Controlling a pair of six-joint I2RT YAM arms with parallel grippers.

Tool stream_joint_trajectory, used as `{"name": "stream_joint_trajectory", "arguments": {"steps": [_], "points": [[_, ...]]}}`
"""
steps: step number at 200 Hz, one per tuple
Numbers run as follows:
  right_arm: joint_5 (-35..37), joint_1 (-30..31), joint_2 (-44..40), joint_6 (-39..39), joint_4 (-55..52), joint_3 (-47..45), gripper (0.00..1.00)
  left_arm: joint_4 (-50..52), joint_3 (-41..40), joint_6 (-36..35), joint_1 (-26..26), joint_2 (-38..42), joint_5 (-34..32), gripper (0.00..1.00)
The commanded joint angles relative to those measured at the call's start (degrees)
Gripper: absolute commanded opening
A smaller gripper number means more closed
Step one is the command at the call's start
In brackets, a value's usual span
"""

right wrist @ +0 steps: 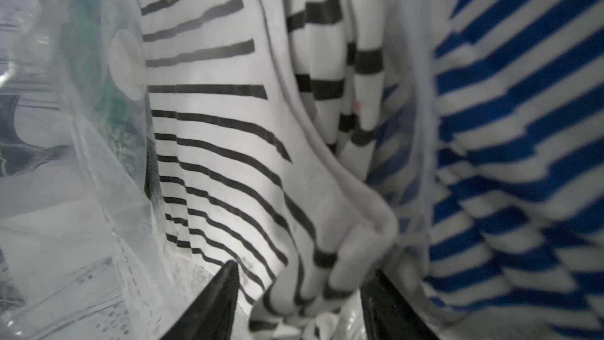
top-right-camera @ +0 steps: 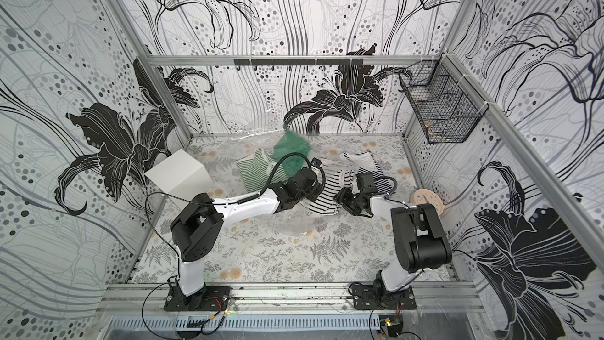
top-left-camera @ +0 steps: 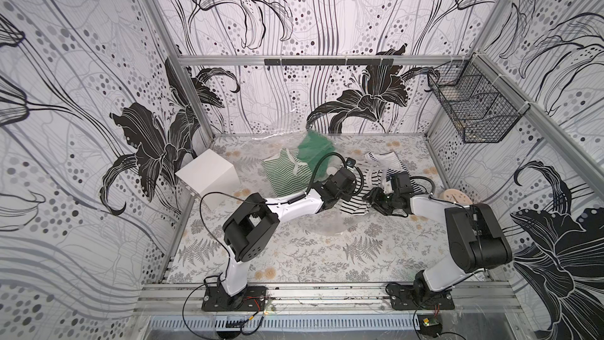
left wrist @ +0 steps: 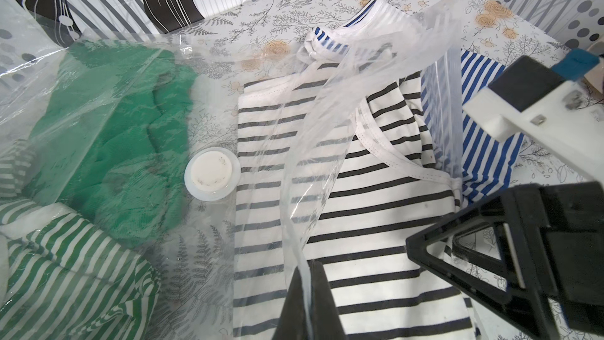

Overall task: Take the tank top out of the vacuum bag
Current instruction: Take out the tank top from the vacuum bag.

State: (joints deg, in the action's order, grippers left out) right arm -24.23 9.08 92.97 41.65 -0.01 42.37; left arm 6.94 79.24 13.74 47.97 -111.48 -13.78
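The vacuum bag (left wrist: 310,145) is clear crinkly plastic spread across the middle of the table, its round white valve cap (left wrist: 211,174) facing up. A black-and-white striped tank top (left wrist: 359,224) lies at the bag's mouth, partly under a lifted plastic flap; both top views show it (top-left-camera: 354,206) (top-right-camera: 322,202). My left gripper (left wrist: 309,292) is shut on the bag's plastic edge and holds the flap up. My right gripper (right wrist: 304,276) is open around a bunched fold of the tank top (right wrist: 228,158), right beside the left gripper (top-left-camera: 356,191).
Inside the bag lie a green garment (left wrist: 114,132) and a green-striped top (left wrist: 65,273). A blue-striped top (left wrist: 483,145) lies just behind the tank top. A white box (top-left-camera: 209,178) stands at the left, a round pale disc (top-left-camera: 456,197) at the right, a wire basket (top-left-camera: 474,106) on the wall.
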Motion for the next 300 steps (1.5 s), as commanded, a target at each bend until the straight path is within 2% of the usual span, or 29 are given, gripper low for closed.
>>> {"name": "stream_joint_trajectory", "arguments": {"steps": [1, 48, 60, 66, 88, 111, 146, 179, 201, 215, 256, 300], "points": [[-1.53, 0.24, 5.56, 1.12, 0.32, -0.29, 0.57, -2.19, 0.9, -0.09, -0.13, -0.17, 0.56, 0.0], [-0.48, 0.31, 5.14, -1.42, -3.17, 4.65, 0.3, -2.19, 0.4, -0.04, -0.12, -0.05, 1.3, 0.0], [-0.09, 0.24, 3.86, -1.81, -4.8, 5.39, 0.27, -2.17, 0.3, -0.08, -0.15, 0.08, 1.29, 0.0], [-0.03, 0.24, 3.12, -2.15, -5.55, 5.62, 0.27, -2.11, 0.19, -0.16, -0.13, 0.05, 1.26, 0.0], [0.14, 0.23, -1.2, -2.71, -7.53, 5.59, 0.39, -2.02, 0.2, -0.32, -0.15, 0.02, 1.22, 0.0], [0.28, 0.23, -2.69, -2.83, -7.96, 5.26, 0.35, -2.24, 0.3, -0.39, -0.11, -0.3, 1.23, 0.0], [-1.18, 0.23, 2.04, -3.15, -6.38, 7.34, 0.31, -2.37, 0.79, -0.55, -0.13, -0.93, 1.71, 0.0], [-1.7, 0.24, 7.34, -3.57, -5.88, 10.19, 0.4, -2.57, 0.01, -0.44, -0.15, -0.28, 1.3, 0.0], [-1.1, 0.27, 10.29, -4.38, -6.45, 12.55, 0.39, -2.78, -0.53, -0.32, -0.14, 0.04, 1.09, 0.0], [-1.0, 0.24, 11.66, -4.72, -6.85, 13.79, 0.34, -2.81, -0.71, -0.23, -0.15, 0.16, 0.87, 0.0], [-0.23, 0.24, 8.31, -6.47, -8.97, 13.08, 0.0, -3.07, -1.33, 0.35, -0.48, -0.1, 0.51, 0.0], [2.93, 0.26, -0.68, -8.92, -13.54, 9.2, 0.0, -1.11, 0.37, 1.5, -0.94, -2.2, 0.25, 0.0]]}}
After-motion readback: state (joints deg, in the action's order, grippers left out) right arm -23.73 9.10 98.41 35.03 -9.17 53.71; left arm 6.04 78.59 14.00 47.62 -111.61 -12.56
